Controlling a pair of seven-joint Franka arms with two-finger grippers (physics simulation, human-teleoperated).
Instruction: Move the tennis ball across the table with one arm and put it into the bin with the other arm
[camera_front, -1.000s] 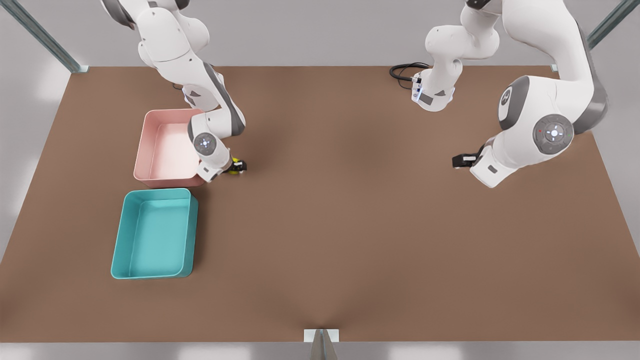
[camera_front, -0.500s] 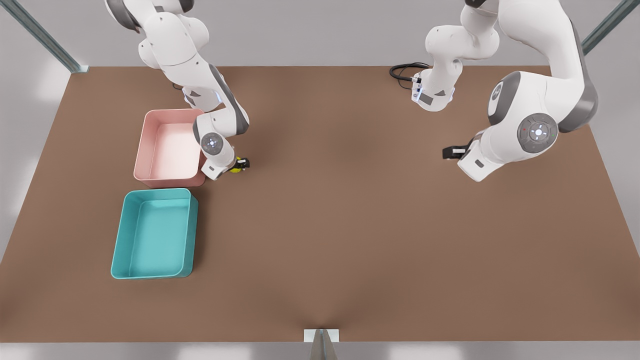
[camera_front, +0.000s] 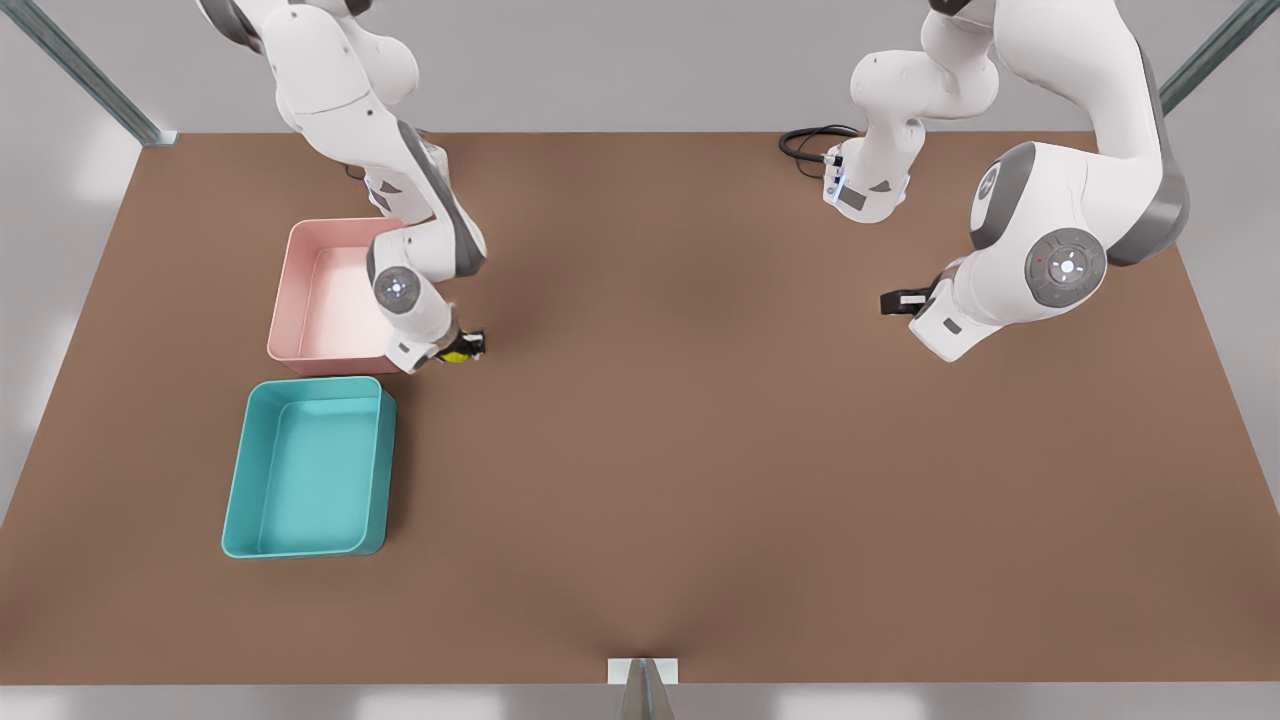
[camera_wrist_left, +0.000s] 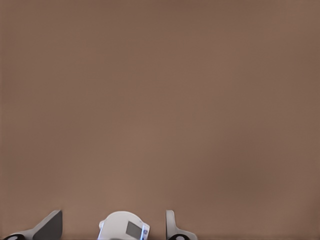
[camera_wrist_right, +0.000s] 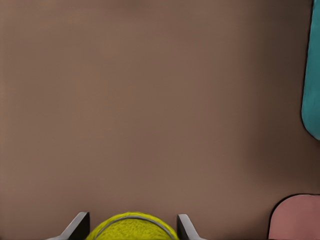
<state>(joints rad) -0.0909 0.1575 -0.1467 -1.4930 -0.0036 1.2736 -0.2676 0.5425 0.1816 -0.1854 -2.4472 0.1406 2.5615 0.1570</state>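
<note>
Right wrist view: right gripper (camera_wrist_right: 130, 227) pinched the tennis ball (camera_wrist_right: 134, 227) between its jaws.
Left gripper (camera_wrist_left: 112, 226) waited above bare table (camera_wrist_left: 160, 100), jaws spread.

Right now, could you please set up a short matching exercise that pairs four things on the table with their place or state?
Things:
1. small yellow-green fuzzy tennis ball
2. teal rectangular plastic bin
3. pale pink rectangular tub
4. left gripper

Places or states:
A. open, over bare brown table, on the front view's right
B. empty, nearest the front edge on the front view's left
C. between the fingers of the right gripper
D. empty, just behind the teal one

Pairs: 1-C, 2-B, 3-D, 4-A
</note>
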